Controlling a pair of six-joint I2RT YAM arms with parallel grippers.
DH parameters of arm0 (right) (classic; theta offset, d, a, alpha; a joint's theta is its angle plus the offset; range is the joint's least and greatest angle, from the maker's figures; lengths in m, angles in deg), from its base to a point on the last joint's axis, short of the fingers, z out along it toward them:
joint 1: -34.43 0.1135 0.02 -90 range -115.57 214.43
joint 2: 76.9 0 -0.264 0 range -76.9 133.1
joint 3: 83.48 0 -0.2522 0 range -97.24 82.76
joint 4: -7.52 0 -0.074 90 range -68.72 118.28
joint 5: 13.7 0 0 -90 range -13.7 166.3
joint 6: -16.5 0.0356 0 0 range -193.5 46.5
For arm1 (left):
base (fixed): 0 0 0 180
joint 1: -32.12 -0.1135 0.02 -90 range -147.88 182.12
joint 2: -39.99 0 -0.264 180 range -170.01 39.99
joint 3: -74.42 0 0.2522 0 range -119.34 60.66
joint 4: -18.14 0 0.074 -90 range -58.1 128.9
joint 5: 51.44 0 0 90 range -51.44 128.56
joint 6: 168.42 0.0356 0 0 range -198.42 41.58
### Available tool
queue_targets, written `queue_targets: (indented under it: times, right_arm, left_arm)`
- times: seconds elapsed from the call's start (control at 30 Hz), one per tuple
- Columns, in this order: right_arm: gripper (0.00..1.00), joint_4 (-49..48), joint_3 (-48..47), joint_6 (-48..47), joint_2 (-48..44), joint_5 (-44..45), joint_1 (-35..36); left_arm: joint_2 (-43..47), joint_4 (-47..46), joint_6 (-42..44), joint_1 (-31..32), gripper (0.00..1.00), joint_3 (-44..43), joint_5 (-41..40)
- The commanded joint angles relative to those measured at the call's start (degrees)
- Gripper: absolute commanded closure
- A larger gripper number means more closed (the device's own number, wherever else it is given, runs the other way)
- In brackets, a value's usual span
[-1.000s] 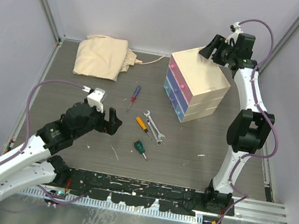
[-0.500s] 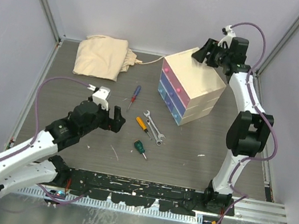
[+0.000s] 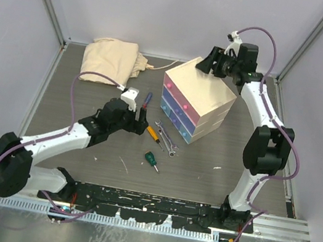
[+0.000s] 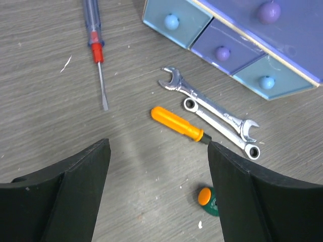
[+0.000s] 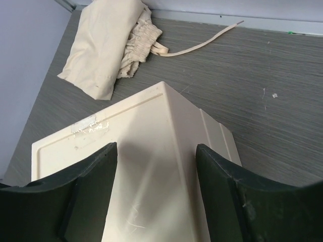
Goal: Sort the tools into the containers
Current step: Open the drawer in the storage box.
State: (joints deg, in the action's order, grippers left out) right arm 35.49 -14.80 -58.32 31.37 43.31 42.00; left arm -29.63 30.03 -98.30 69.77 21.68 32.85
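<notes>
We are over the table (image 3: 202,172), and the left gripper (image 3: 139,118) hangs low above the wood grain, claw spread wide with nothing between its fingers (image 4: 60,191). Its wrist camera looks down at a slant on the tools. The orange-handled screwdriver (image 4: 176,123) lies flat just ahead of the open gap, tip pointing to 4 o'clock. At 2 o'clock of it lie the two silver spanners (image 4: 209,103), side by side and roughly parallel; whether they touch each other, we cannot tell. At 5 o'clock of the orange handle sits the stubby green-handled screwdriver (image 4: 211,204), partly hidden by the gripper's right finger. Out at 10 o'clock, apart from the rest, lies a blue-and-red screwdriver (image 4: 95,45), blade pointing to 6 o'clock.

From above, the cream chest (image 3: 201,90) stands at 1 o'clock of the tool cluster, turned corner-on. It shows pink drawers (image 3: 176,92) on top, blue drawers (image 3: 179,108) below them and light-blue drawers (image 3: 186,131) at the bottom, that last row near the spanners.

The right gripper (image 3: 206,65) sits at the chest's 12 o'clock edge, its claw also spread wide, one finger (image 5: 86,186) on each side of the top's corner. Whether the fingers touch the chest, we cannot tell. At 11 o'clock on the table lies a cream cloth bag (image 3: 111,60), its drawstring (image 5: 202,43) trailing across the surface.
</notes>
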Motion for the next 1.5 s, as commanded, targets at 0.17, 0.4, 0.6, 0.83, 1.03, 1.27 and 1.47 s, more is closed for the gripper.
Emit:
queue_targets:
  times: [0.17,0.4,0.6,0.83,1.03,1.27,1.47]
  right_arm:
    - [0.3,2.8,-3.5,-2.2,-13.7,18.0,0.9]
    - [0.33,5.4,5.1,-5.7,-23.9,21.6,2.2]
    - [0.36,7.6,11.7,-7.1,-29.8,24.0,7.2]
    - [0.37,9.8,12.5,-9.6,-29.3,29.6,12.4]
    - [0.38,10.8,11.9,-11.9,-26.5,33.2,14.8]
    - [0.38,11.0,12.8,-12.3,-24.2,34.1,15.8]
    - [0.4,10.7,14.2,-12.2,-23.6,33.3,15.9]
  left_arm:
    - [-9.4,-10.1,2.4,-3.0,0.22,-6.5,7.2]
    - [-16.4,-13.3,2.8,-3.6,0.27,-10.2,11.2]
    - [-23.4,-19.2,2.4,-3.7,0.34,-12.1,14.4]
    - [-28.9,-23.5,2.1,-4.4,0.34,-14.1,15.5]
    - [-31.9,-30.0,-1.0,-5.2,0.3,-13.6,15.7]
    - [-35.3,-31.0,-1.9,-5.6,0.36,-15.7,18.2]
    - [-37.1,-32.9,-2.3,-7.1,0.41,-16.2,20.1]
